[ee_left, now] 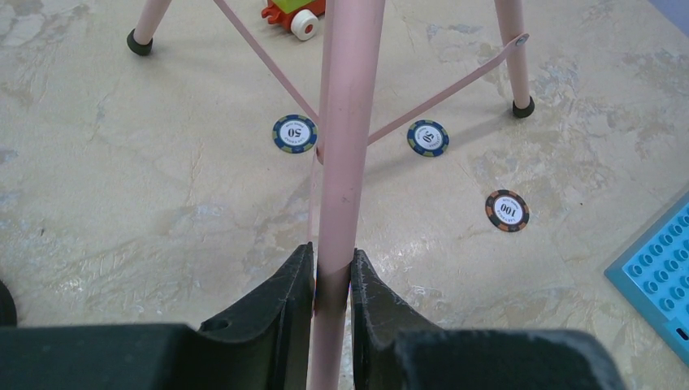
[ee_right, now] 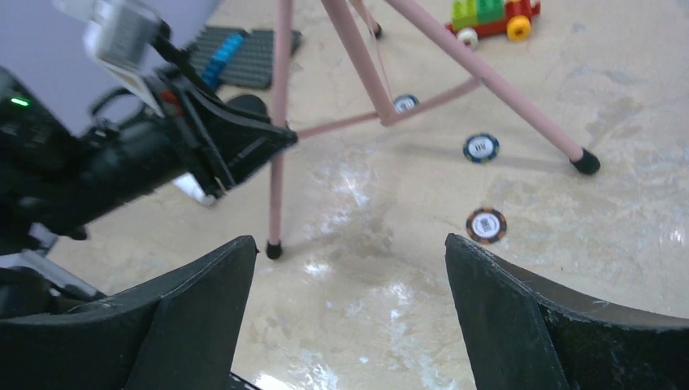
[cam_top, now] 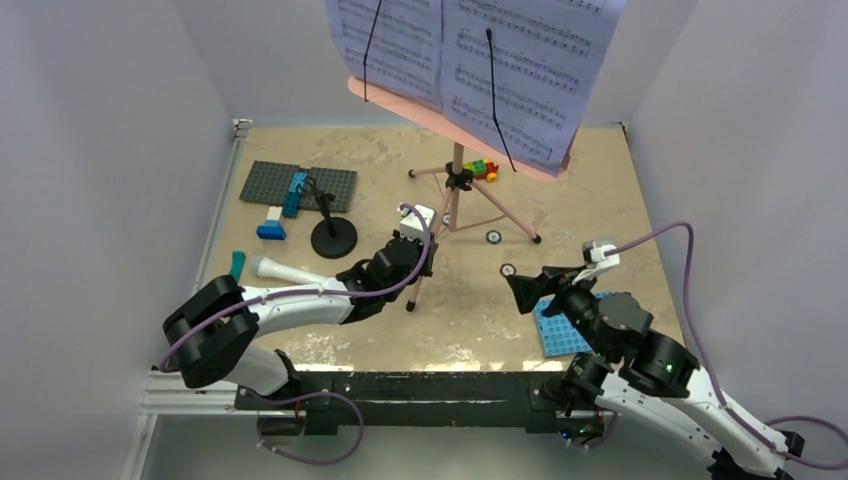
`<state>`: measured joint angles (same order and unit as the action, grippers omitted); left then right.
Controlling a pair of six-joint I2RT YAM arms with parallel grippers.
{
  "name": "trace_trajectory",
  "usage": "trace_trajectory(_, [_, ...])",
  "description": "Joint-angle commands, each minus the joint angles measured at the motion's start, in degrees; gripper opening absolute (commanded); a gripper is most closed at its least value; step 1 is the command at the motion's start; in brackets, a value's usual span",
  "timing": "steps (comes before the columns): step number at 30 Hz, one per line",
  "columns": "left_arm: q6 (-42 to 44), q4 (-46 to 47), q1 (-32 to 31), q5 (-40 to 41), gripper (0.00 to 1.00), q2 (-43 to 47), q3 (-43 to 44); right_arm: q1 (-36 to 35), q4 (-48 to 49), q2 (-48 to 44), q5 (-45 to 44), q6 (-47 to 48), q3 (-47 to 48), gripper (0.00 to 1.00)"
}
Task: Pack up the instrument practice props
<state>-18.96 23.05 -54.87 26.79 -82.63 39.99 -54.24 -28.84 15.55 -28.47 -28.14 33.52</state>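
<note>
The pink tripod music stand [cam_top: 457,190] stands mid-table, its desk holding lavender sheet-music pages [cam_top: 480,60]. My left gripper [cam_top: 424,266] is shut on the stand's near leg [ee_left: 345,162]; in the left wrist view the left gripper [ee_left: 333,268] has both black fingers pressed against the pink tube. My right gripper [cam_top: 520,290] hangs open to the right of that leg. In the right wrist view the right gripper [ee_right: 349,242] has only bare table between its fingers. The grey-white microphone [cam_top: 285,270] lies at the left. The black round-based mic stand [cam_top: 333,235] stands behind it.
Poker chips [ee_left: 295,133] [ee_left: 427,137] [ee_left: 507,210] lie between the tripod's feet. A grey studded plate [cam_top: 298,185] with blue bricks sits back left, and a blue plate [cam_top: 562,325] lies under my right arm. A toy brick car [cam_top: 482,170] stands behind the tripod.
</note>
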Motion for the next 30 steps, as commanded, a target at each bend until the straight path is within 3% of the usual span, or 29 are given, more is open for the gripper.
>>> trace_trajectory(1, [-0.78, -12.48, 2.63, 8.44, 0.00, -2.85, -1.04, 0.10, -0.80, -3.24, 5.06, 4.11, 7.86, 0.91])
trace_trajectory(10, [0.44, -15.73, 4.98, 11.79, 0.00, -8.05, 2.46, 0.07, 2.70, -5.39, 4.34, 7.66, 13.62, 0.90])
trace_trajectory(30, [-7.48, -29.16, 8.42, 13.84, 0.00, -3.60, 2.47, 0.07, 0.52, -4.99, 5.25, 8.91, 17.18, 0.92])
